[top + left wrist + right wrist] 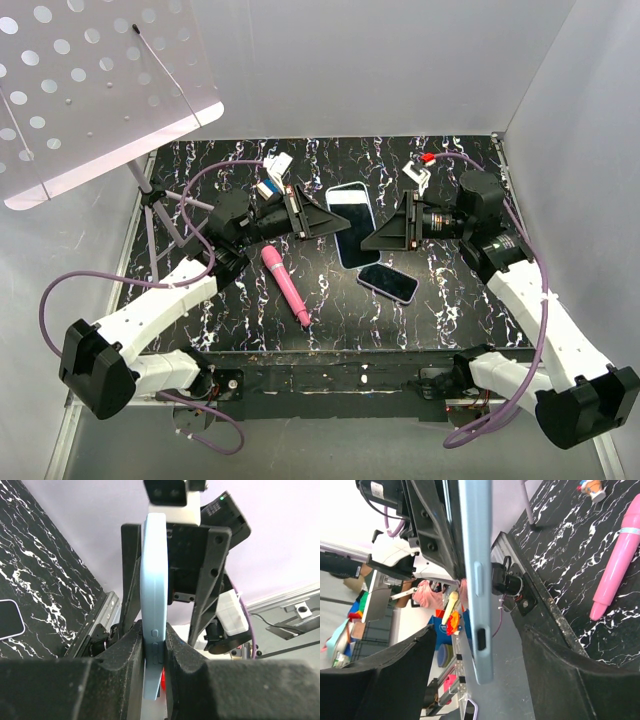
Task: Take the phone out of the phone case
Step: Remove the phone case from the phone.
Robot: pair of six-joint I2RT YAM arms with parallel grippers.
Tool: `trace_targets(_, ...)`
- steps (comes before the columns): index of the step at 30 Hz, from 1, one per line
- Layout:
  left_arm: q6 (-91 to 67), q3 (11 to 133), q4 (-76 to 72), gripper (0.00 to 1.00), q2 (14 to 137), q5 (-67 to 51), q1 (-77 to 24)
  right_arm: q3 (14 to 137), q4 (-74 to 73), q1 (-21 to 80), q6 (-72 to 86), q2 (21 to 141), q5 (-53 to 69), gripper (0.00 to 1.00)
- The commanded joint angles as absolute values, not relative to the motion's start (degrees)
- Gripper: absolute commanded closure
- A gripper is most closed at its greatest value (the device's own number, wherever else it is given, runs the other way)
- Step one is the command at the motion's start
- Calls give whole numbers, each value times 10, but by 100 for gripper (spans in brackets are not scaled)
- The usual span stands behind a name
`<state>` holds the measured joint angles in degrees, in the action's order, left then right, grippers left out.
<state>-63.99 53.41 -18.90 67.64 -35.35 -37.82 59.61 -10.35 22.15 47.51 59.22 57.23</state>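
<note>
The phone hangs above the table between both arms, screen up, in a pale blue phone case. My left gripper is shut on the case's left edge. In the left wrist view the case stands edge-on, pinched between the pads at its side buttons. My right gripper is at the case's right edge. In the right wrist view its jaws stand wide open around the edge-on case, with a gap on either side.
A second phone in a purple case lies on the black marbled table below the right gripper. A pink stick-shaped object lies near the left arm. A white perforated board on a stand rises at the back left.
</note>
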Motion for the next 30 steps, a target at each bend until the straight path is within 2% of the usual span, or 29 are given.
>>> trace_targets(1, -685, 540, -234, 100, 646, -342, -363, 566, -39, 221, 494, 563, 623, 27)
trace_targets(5, -696, 547, -228, 100, 639, -341, -354, 547, -13, 221, 490, 548, 649, 41)
trace_targets(10, -706, 560, -217, 100, 641, -353, -346, 536, 11, 221, 477, 547, 671, 47)
trace_targets(15, -721, 559, -229, 100, 644, -359, -344, 548, 16, 221, 469, 566, 676, 59)
trace_targets(24, -740, 557, -244, 100, 645, -369, -343, 558, 37, 222, 472, 584, 677, 61)
trace_targets(30, -779, 556, -276, 100, 658, -385, -339, 558, 42, 234, 440, 587, 673, 79)
